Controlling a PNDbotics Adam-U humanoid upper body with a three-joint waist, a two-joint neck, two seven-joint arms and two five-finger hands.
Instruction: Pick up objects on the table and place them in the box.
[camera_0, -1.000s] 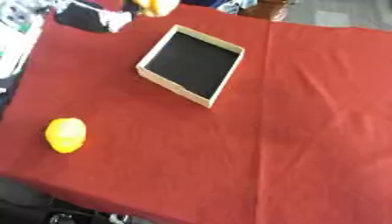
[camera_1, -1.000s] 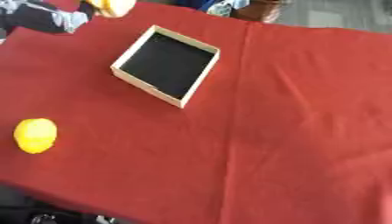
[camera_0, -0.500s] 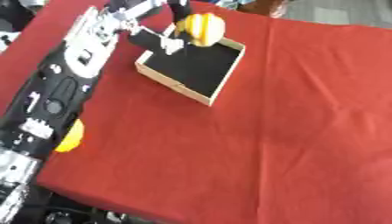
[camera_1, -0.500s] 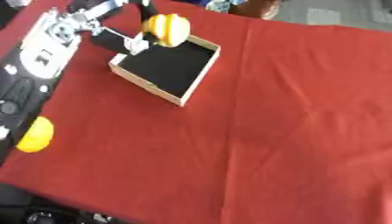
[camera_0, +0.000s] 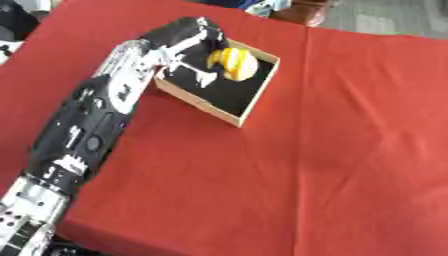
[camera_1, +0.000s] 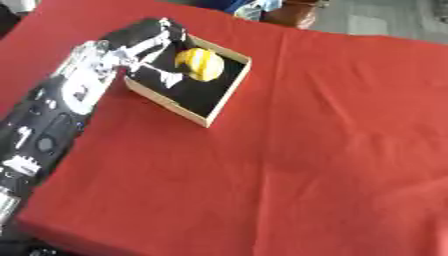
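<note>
One red cloth covers the worktop (camera_0: 332, 150) and fills nearly the whole frame, creased faintly toward the right. Next in size, the robot's left arm (camera_0: 87, 130) comes in from the lower left corner and runs diagonally up toward the upper middle, black with silver and white sections. A shallow box (camera_0: 248, 96) with pale wooden walls and a black inside sits askew in the upper middle part of the frame, one corner pointing down toward the centre. The left hand (camera_0: 194, 47) is at the box's upper left side, its fingers (camera_1: 169, 76) reaching down over the black floor; they are bent beside a yellow-and-white striped object, but whether they grip it or merely touch it cannot be told. That object, round and white with yellow bands, is over the box's upper part, just inside the far wall. At the top edge, beyond the cloth, some blue and brown shapes show.
</note>
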